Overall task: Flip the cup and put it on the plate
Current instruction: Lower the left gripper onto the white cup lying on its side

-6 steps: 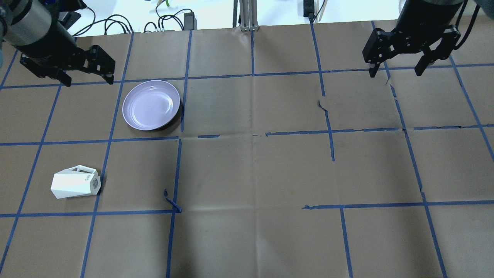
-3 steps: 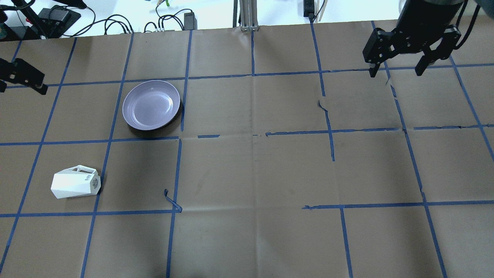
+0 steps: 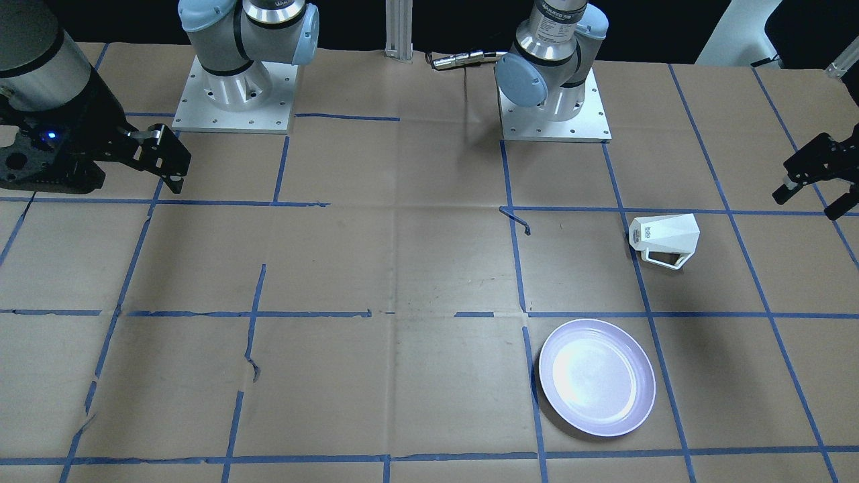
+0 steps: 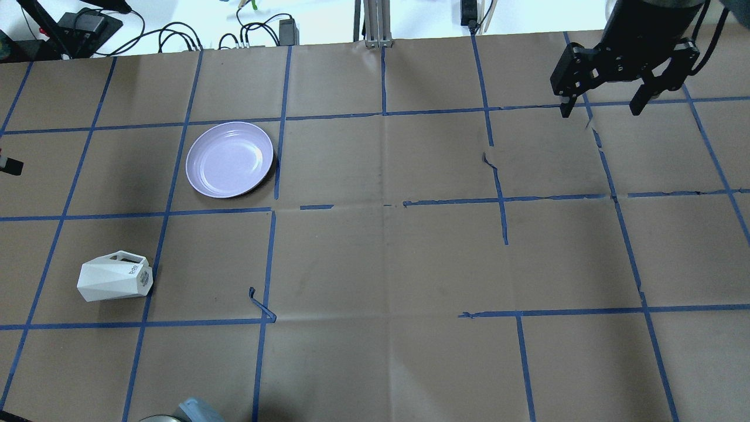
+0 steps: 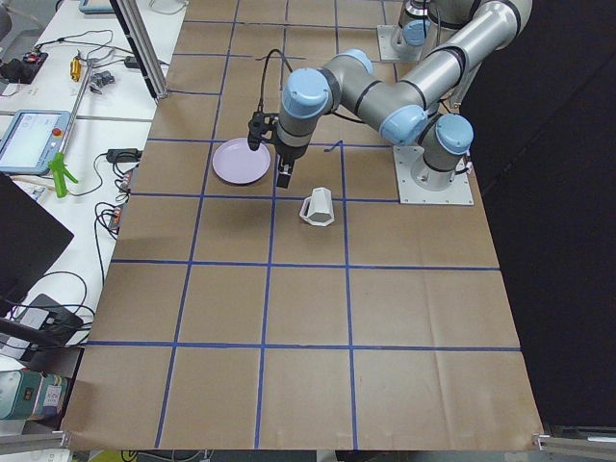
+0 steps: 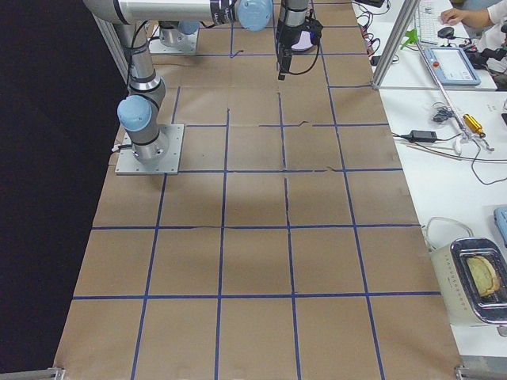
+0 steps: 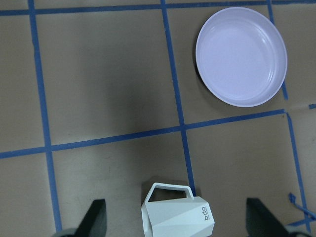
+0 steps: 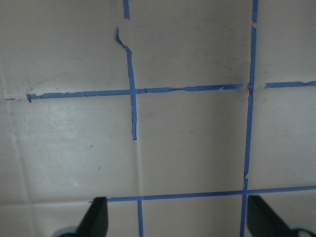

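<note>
The bench [image 4: 381, 264] is covered with brown paper marked off by blue tape lines. The cup [image 4: 115, 283] is seen lying on its side in the left half of the bench, about midway between the robot's edge and the far edge. Its base is turned toward the middle of the bench, its rim toward the left edge, and its handle toward the far edge. The plate [image 4: 229, 159] is laid flat on the bench, well apart from the cup, nearer the far edge and a little closer to the middle.

The left gripper [image 3: 809, 201] is held above the left half of the bench. It is released, with its fingers [image 7: 96, 218] spread wide, and nothing is grasped. In its wrist view the cup is framed between the two fingers, lower down on the bench.

The right gripper [image 4: 600, 110] is held in the air over the right half of the bench. It is likewise released, and nothing is grasped.
</note>
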Controlling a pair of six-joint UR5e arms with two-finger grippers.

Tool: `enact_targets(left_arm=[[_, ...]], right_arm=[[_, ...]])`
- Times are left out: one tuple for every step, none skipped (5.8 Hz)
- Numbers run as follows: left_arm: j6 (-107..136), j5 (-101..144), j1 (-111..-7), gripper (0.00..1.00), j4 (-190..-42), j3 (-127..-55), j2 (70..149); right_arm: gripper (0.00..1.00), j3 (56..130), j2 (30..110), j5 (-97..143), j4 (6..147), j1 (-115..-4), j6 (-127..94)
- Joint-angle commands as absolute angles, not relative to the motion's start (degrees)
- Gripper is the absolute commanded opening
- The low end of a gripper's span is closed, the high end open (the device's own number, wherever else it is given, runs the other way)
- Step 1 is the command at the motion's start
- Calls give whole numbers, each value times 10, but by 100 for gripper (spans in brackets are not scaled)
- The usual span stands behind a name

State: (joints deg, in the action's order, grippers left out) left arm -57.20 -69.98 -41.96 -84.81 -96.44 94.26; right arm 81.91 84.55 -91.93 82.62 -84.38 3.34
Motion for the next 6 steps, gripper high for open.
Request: enact_targets(left_arm=[[-672, -634, -358, 100, -864, -1027, 964], [-738, -634, -339, 100, -881, -1049, 976], [-747, -638, -338, 100, -901, -1050, 1010], [-748, -639, -321, 100, -905, -1050, 1050], [-747, -639, -295, 100, -933, -1050, 1074], [-747, -639, -293, 100, -966, -1050, 1104]], right_arm=[[100, 819, 846, -919, 826, -844, 33], [100, 819, 846, -919, 826, -844, 33], [100, 819, 846, -919, 826, -844, 33], [100, 819, 846, -919, 826, -844, 33], [100, 819, 846, -919, 826, -844, 33], [100, 819, 846, -919, 826, -844, 33]])
